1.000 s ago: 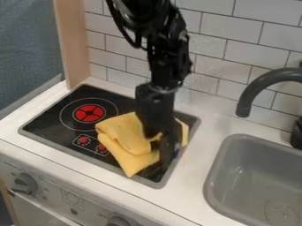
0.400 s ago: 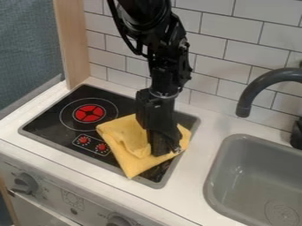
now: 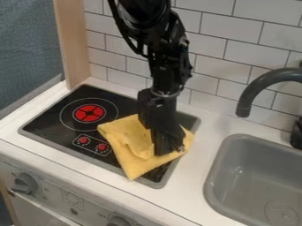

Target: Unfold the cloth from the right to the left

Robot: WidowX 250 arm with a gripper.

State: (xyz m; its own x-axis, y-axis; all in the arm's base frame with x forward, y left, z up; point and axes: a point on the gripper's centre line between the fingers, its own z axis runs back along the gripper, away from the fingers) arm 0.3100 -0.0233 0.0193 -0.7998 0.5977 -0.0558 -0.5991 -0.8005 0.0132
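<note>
Camera view has the yellow cloth (image 3: 133, 165) on the black cooktop (image 3: 50, 117), lying askew over its right part, near the front edge of the white desk (image 3: 198, 181) and to the left of the grey sink (image 3: 217, 163). One corner points towards that front edge, and the right side reaches the cooktop's rim. The black hand (image 3: 168, 151) hangs down over the right half of the cloth, its tip right at the fabric. From where I'm standing I can't tell whether it's wide or narrow, or whether it has any of the cloth in its grip.

I'd expect next to no weight here: thin, limp stuff that bends wherever it's pushed and won't break if it's dropped. The raised, curling fold just left of the hand suggests more than one layer. On that smooth cooktop the whole lot could well slide along instead of opening.

If I were doing it, I'd take hold at the right edge, pinching just the top layer near a corner, then lift a little and carry it over to the left, low and slow. Pinch too deep and both layers would come along, still folded; too shallow and so soft an edge could slip away. Pressing down hard would likely only bunch it up.
</note>
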